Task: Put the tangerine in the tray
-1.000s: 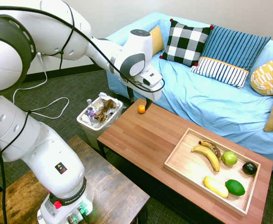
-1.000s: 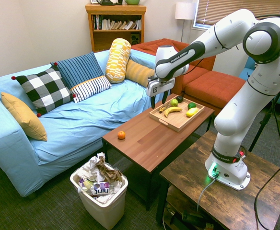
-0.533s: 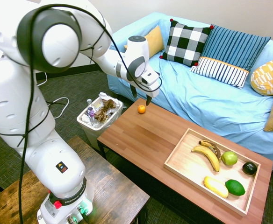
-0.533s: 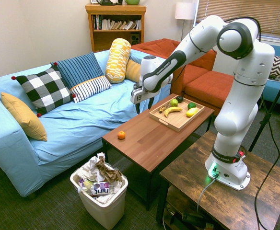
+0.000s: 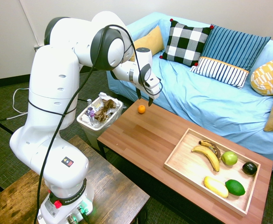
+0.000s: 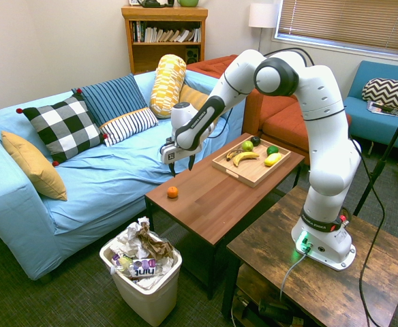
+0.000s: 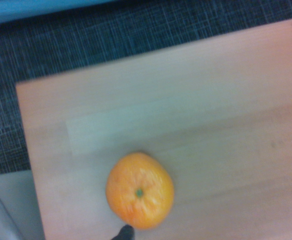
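Note:
The tangerine (image 5: 141, 109) (image 6: 172, 192), small and bright orange, rests near the corner of the reddish-brown table farthest from the tray. My gripper (image 5: 144, 99) (image 6: 180, 167) hangs open just above it, fingers pointing down, not touching it. The wrist view shows the tangerine (image 7: 139, 190) from straight above, its stem dot visible. The pale wooden tray (image 5: 182, 159) (image 6: 251, 172) sits at the other end of the table.
In the tray lie bananas (image 5: 207, 154), a green apple (image 5: 229, 158), a lime (image 5: 235, 187), a yellow fruit (image 5: 216, 186) and a dark fruit (image 5: 249, 168). A full wastebasket (image 5: 99, 115) stands beside the table's corner. The blue sofa (image 5: 206, 100) runs behind it.
The arm has swung along the table away from the tray and now holds the gripper over the tangerine. The tangerine has not moved.

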